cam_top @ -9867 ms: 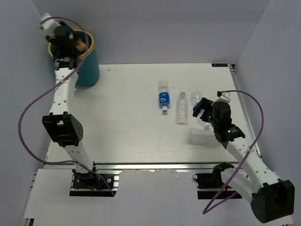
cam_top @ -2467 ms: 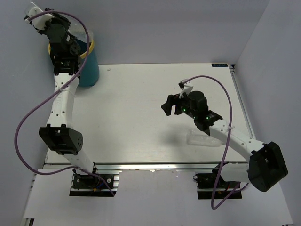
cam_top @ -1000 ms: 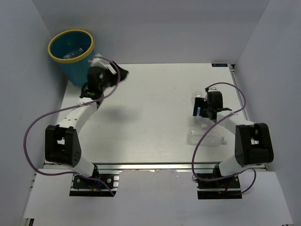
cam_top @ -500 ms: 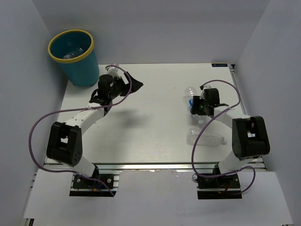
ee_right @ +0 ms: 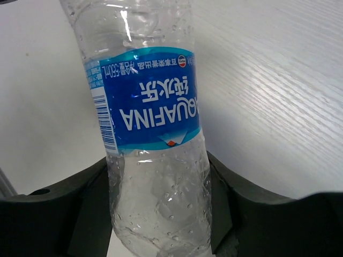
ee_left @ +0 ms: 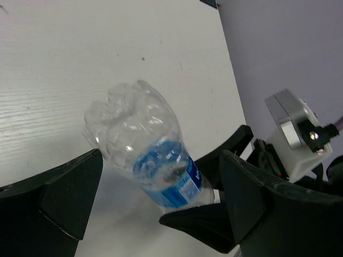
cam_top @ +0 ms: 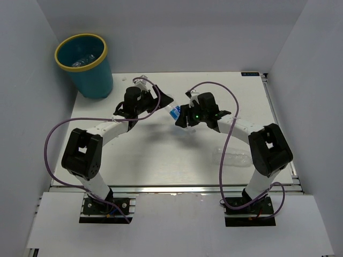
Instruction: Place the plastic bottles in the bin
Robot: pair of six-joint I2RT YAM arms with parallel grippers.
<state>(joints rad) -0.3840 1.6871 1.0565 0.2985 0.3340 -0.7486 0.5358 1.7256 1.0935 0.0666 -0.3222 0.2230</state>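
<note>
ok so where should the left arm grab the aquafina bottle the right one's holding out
Take the clear base end of the bottle, beyond the blue label. The right gripper is clamped on the neck-side half, so only the base half is free, and it points toward the left gripper. Come in from the left arm's side along the bottle's length, with the jaws open on either side.

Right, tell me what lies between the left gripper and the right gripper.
The blue-labelled bottle: the right gripper is shut on it, its base between the left gripper's open fingers. Left wrist view shows it.

Clear bottle on white table
</note>
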